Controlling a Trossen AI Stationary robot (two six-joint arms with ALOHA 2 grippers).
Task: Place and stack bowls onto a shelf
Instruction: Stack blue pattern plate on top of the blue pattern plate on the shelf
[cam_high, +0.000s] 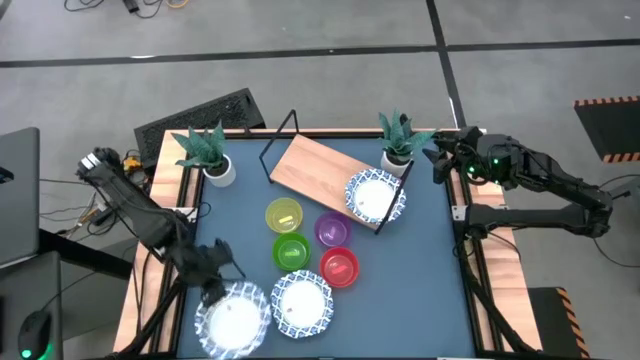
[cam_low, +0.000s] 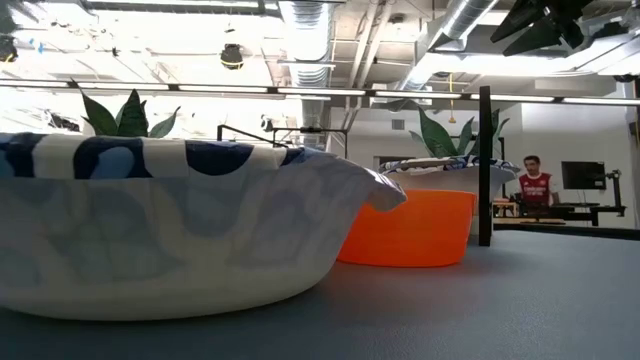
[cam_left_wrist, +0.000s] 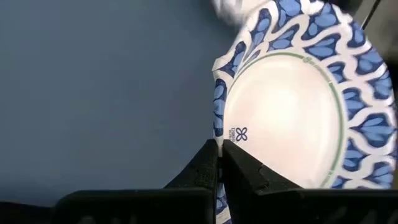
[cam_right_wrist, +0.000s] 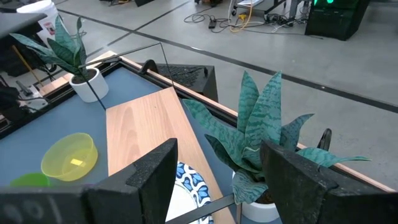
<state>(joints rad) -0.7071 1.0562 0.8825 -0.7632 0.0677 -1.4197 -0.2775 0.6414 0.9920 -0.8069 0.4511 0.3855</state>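
Bowl (cam_high: 232, 318), white with a blue-patterned rim, sits near left, its rim pinched by the left gripper (cam_high: 212, 288). Another patterned bowl (cam_high: 302, 303) lies just right. Right gripper (cam_high: 440, 160) hangs spread wide by the far right plant (cam_high: 399, 137).

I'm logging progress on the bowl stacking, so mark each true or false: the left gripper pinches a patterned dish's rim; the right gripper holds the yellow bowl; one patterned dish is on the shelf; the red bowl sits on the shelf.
1. The left gripper pinches the rim of a patterned dish: true.
2. The right gripper holds the yellow bowl: false; it is open and empty, hovering by a potted plant at the table's far right corner.
3. One patterned dish is on the shelf: true.
4. The red bowl sits on the shelf: false; it is on the blue tabletop.
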